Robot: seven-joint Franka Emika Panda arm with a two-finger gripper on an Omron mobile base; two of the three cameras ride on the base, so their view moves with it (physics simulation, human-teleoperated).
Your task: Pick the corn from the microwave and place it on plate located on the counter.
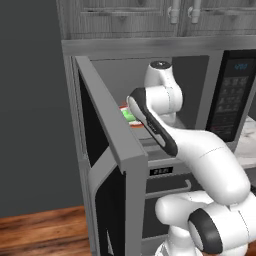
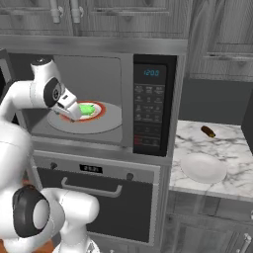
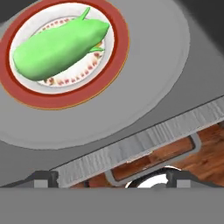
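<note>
The bright green corn (image 3: 59,46) lies on a small cream plate with a red-orange rim (image 3: 65,98), which rests on the grey turntable (image 3: 153,52) inside the open microwave (image 2: 150,113). My gripper (image 3: 113,178) is open, with its dark fingertips (image 3: 41,177) spread wide and nothing between them. It hangs over the microwave's front sill, short of the corn. From the right base view, the gripper (image 2: 74,112) sits just left of the corn (image 2: 88,109). In the left base view my arm hides most of the corn (image 1: 128,115). The pale round plate (image 2: 202,168) lies on the marbled counter (image 2: 232,143), right of the microwave.
The microwave door (image 1: 107,130) stands swung open to the left, close to my arm. An oven with a bar handle (image 2: 91,187) sits below the microwave. A small dark brown object (image 2: 208,131) lies at the back of the counter. Upper cabinets (image 2: 123,17) hang overhead.
</note>
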